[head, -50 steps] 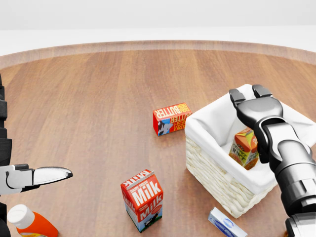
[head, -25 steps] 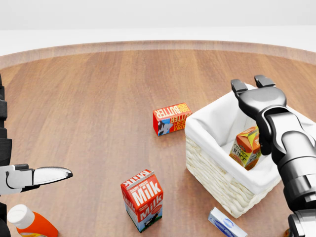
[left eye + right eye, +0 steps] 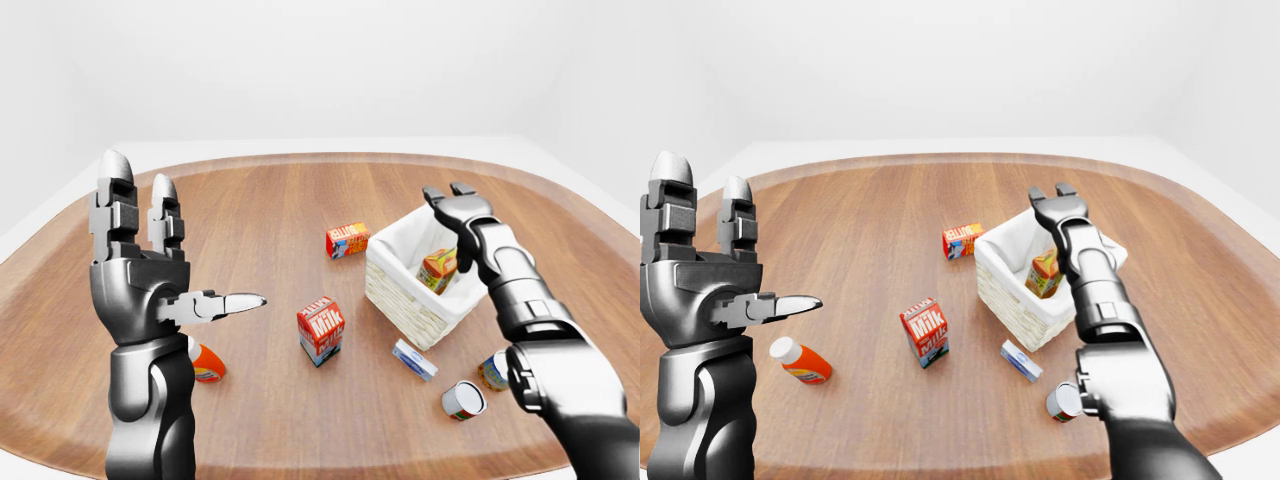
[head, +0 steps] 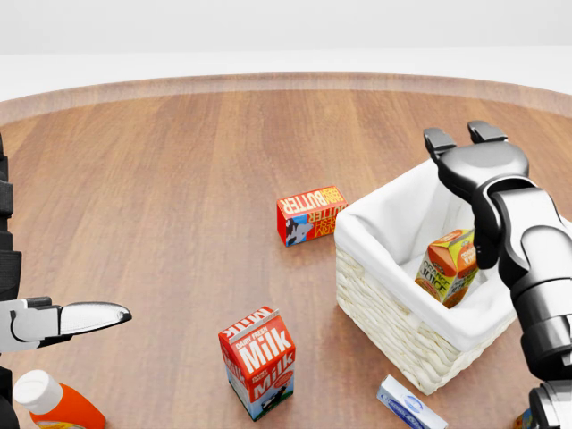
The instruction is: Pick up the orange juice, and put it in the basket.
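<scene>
Orange juice (image 4: pixel 450 265), a small carton with an orange-and-green print, sits tilted inside the white-lined wicker basket (image 4: pixel 384 299), toward the basket's 6 o'clock side in the head view; judged from that, the placing looks done and only the retreat is left.

Going left to right in the left-eye view: the left hand (image 3: pixel 150 265) is raised at about 9 o'clock from the table's middle, fingers spread and upright, thumb pointing across, holding nothing. Below it lies an orange bottle (image 3: pixel 205 362) with a white cap. Next stands the milk carton (image 3: pixel 320 331), then a butter box (image 3: pixel 346 240) at 12 o'clock from it, then the basket, with a small blue-and-white box (image 3: pixel 413 359) and two cans (image 3: pixel 463 399) at the basket's 6 o'clock.

The right hand (image 4: pixel 474 156) hovers above the basket's far rim, fingers apart, empty and clear of the carton. The carton lies at roughly 6 o'clock from that hand, its long axis tipped toward 1 o'clock. The right hand is by far the nearer.
</scene>
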You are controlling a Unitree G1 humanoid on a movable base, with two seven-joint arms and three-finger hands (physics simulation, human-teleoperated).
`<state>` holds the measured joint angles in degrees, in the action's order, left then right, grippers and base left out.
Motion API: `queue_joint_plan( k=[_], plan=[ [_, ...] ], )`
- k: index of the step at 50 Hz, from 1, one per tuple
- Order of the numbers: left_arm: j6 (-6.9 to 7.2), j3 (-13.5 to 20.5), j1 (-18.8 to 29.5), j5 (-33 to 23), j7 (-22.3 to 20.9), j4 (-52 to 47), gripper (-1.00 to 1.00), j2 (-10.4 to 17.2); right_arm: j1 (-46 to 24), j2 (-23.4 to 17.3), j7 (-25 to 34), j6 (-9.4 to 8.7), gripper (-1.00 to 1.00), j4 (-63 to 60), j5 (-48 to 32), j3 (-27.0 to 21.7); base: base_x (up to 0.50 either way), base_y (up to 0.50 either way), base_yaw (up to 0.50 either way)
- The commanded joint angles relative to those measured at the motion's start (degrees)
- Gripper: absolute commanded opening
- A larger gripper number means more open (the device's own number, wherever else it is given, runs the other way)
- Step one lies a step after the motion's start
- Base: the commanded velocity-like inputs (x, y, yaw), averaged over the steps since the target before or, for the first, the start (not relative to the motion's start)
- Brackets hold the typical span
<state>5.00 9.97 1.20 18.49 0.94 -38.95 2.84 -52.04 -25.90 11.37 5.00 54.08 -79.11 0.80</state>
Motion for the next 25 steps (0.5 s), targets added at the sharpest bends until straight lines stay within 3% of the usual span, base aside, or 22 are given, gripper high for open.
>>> queue_joint_plan(
  k=[1, 25],
  plan=[
    [0.00, 0.03, -0.23, 0.44, 0.15, -0.80, 1.00, -0.29, -0.73, -0.77, 1.60, 0.00, 1.00, -1.25, 0.45, -0.68, 0.00, 0.00, 0.00],
    [0.00, 0.14, -0.04, 0.74, 0.26, -0.61, 1.00, -0.01, -1.88, -1.94, 7.82, 0.00, 1.00, -7.79, 2.58, -2.43, 0.00, 0.00, 0.00]
  ],
)
